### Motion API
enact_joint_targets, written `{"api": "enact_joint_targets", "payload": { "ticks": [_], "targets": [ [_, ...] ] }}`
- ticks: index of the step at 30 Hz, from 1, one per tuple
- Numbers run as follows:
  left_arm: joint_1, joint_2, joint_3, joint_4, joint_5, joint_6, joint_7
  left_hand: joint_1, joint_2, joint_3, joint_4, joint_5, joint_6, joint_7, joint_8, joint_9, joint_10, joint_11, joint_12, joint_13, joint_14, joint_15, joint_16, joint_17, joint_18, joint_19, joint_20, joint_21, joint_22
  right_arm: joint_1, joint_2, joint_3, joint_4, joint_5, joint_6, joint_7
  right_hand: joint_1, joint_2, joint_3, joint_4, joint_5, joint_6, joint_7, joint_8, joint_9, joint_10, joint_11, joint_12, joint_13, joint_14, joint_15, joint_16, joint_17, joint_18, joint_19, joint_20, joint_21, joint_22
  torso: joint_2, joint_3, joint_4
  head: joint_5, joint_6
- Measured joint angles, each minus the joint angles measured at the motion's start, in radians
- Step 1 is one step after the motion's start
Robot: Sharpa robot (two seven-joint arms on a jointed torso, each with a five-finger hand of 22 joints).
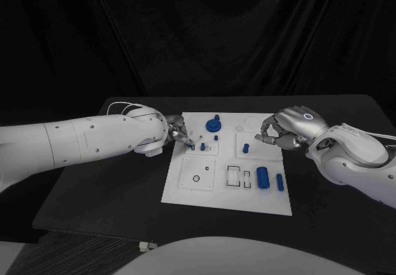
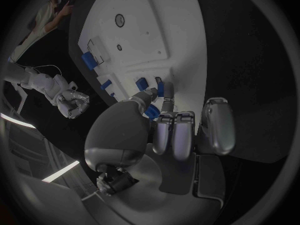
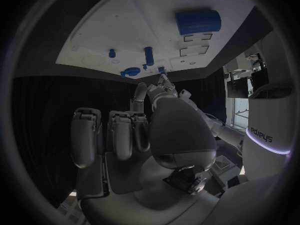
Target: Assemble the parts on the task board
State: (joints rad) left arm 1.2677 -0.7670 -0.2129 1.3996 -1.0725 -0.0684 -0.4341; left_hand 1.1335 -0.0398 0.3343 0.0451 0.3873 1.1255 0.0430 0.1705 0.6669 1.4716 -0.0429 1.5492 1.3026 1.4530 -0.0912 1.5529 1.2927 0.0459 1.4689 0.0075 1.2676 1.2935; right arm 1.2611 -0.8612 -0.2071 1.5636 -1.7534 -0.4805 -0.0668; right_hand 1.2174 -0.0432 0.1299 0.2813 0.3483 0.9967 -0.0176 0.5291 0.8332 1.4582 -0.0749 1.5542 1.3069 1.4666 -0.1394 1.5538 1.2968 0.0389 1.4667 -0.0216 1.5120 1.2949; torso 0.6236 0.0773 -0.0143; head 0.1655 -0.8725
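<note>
At about nine o'clock from the board's centre, the left hand [image 1: 175,133] reaches over the left edge of the white task board [image 1: 188,192], its fingertips [image 2: 166,92] down among two small blue parts [image 1: 202,146] that stand in the board's upper-left section; whether it actually pinches one of them or only touches the plate cannot be told, since the fingers hide the contact. The task board lies in the middle of the black table [image 1: 99,189]. Just toward twelve o'clock from those parts stands a round blue knob [image 1: 214,124] (the tallest piece near the far edge), with a tiny blue peg [image 1: 216,137] below it. Toward the centre-right a short blue pin [image 1: 245,148] stands upright. At roughly five o'clock a thick blue cylinder [image 1: 262,177] lies on its side, and a slimmer blue rod [image 1: 280,182] lies just beside it, nearer the right edge. At two o'clock the right hand [image 1: 285,129] hovers over the board's upper-right corner, fingers curled inward with nothing visible in them.
</note>
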Motion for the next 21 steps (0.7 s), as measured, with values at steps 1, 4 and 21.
{"api": "enact_joint_targets", "payload": {
  "ticks": [1,4,21],
  "targets": [
    [0.000,0.001,0.000,-0.001,0.000,0.001,0.000,0.000,0.000,0.000,0.000,0.000,0.000,0.000,0.000,0.000,0.000,0.000,0.000,0.000,0.000,0.000,0.000,0.000,0.000,0.000,0.000,0.000,0.000,0.000,0.000,0.000,0.000,0.000,0.001,0.000,0.000,0.000,0.000,0.000,0.000,0.000,0.000,0.000,0.000,0.000,0.000,0.000,0.000,0.000,0.000,0.000,0.000,0.000,0.000,0.000,0.000,0.000,0.000,0.0000,0.0000,0.000,0.000],
    [0.000,0.003,0.000,-0.003,0.000,0.004,0.000,0.000,0.000,0.000,0.000,0.000,0.000,0.000,0.000,0.000,0.000,0.000,0.000,0.000,0.000,0.000,0.000,0.000,0.000,0.000,0.000,0.000,0.000,0.000,0.000,0.000,0.000,0.000,0.002,-0.001,0.000,0.000,0.000,0.000,0.000,0.000,0.000,0.000,0.000,0.000,0.000,0.000,0.000,0.000,0.000,0.000,0.000,0.000,0.000,0.000,0.000,0.000,0.000,-0.0003,0.0000,-0.001,0.000],
    [0.002,0.020,0.002,-0.020,0.000,0.065,0.009,0.000,0.000,0.003,-0.014,0.000,0.000,0.000,0.000,0.013,0.000,0.000,0.000,0.000,0.000,0.000,0.000,0.000,0.000,0.000,0.000,0.000,0.000,-0.001,-0.001,0.000,0.000,0.000,0.006,-0.003,0.000,0.000,0.000,0.000,0.000,0.000,0.000,-0.001,0.000,0.000,0.000,0.000,0.000,0.000,0.000,0.000,0.000,0.000,0.000,0.000,0.000,0.000,0.000,0.0006,-0.0007,-0.001,0.000]
  ]
}}
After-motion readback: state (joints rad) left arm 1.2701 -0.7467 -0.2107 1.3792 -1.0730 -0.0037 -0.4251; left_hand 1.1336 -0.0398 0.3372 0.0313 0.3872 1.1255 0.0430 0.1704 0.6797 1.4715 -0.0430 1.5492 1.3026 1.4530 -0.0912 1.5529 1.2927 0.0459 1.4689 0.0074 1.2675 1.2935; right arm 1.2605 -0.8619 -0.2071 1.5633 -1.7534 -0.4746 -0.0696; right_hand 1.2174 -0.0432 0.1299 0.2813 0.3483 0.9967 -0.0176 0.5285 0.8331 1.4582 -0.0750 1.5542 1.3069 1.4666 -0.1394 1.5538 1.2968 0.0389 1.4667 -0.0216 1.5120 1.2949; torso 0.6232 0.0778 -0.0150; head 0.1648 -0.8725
